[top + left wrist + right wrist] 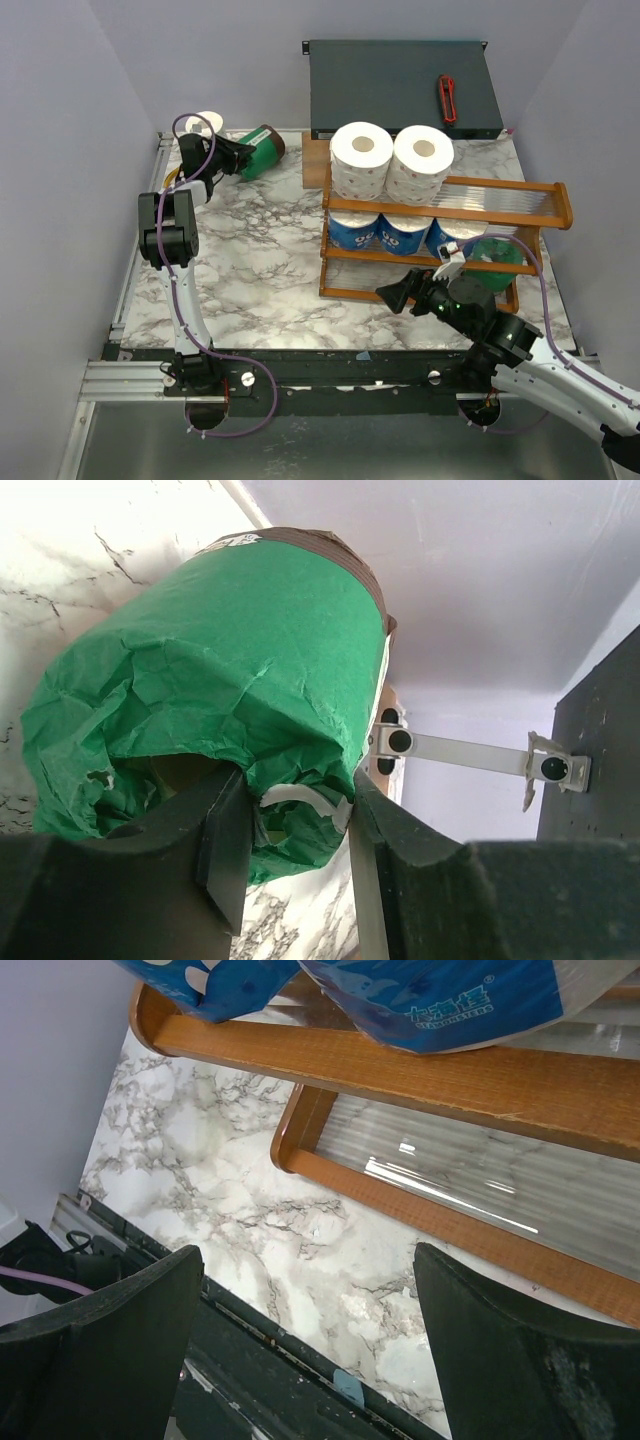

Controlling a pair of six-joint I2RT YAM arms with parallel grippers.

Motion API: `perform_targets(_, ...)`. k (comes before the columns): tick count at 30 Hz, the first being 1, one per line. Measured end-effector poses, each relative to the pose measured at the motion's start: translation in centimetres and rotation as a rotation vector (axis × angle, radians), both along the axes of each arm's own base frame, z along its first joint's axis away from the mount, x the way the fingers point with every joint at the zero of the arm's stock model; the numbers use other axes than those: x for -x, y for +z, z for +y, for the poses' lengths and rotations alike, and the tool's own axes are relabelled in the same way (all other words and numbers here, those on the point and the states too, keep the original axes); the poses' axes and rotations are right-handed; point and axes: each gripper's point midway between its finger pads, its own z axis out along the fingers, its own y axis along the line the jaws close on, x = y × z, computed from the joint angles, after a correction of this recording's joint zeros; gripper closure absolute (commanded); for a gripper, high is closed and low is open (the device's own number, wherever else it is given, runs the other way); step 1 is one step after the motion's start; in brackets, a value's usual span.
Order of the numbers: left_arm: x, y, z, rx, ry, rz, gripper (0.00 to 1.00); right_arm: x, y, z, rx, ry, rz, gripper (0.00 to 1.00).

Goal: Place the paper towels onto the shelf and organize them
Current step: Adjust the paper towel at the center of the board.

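Note:
A green-wrapped paper towel roll (pixel 262 151) (pixel 220 660) lies on its side at the back left of the table. My left gripper (pixel 238 158) (pixel 295 825) is shut on the crumpled wrapper at its end. A bare white roll (pixel 208 122) sits just behind the arm. The wooden shelf (pixel 545 190) (pixel 400 1060) stands at the right, with two white rolls (pixel 361 158) on top, blue-wrapped rolls (pixel 405 235) (pixel 440 990) on the middle tier and a green one (pixel 497 250) at its right end. My right gripper (pixel 395 297) (pixel 308 1260) hangs open and empty before the bottom tier.
A flat dark grey box (pixel 400 85) sits behind the shelf with a red-handled tool (pixel 447 98) on it. Grey walls close in on both sides. A metal rail (pixel 130 375) runs along the table's near edge.

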Motion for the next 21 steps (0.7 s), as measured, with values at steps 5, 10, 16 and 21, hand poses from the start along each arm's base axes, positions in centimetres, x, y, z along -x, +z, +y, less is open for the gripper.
perform_targets(5, 0.3, -0.2, -0.1, 0.014, 0.003, -0.007, 0.74, 0.0, 0.0, 0.0, -0.001, 0.000, -0.001, 0.11)
perform_targets(10, 1.6, 0.6, -0.2, 0.007, 0.001, -0.004, 0.75, 0.0, 0.0, 0.0, 0.000, 0.001, -0.002, 0.11)
perform_targets(16, 4.6, 5.6, -0.4, -0.051, -0.012, -0.081, 0.78, 0.0, 0.1, 0.0, 0.010, 0.006, -0.013, 0.11)
perform_targets(21, 7.5, 10.8, -0.4, -0.129, -0.012, -0.171, 0.78, -0.1, 0.2, -0.1, 0.018, 0.012, -0.029, 0.11)
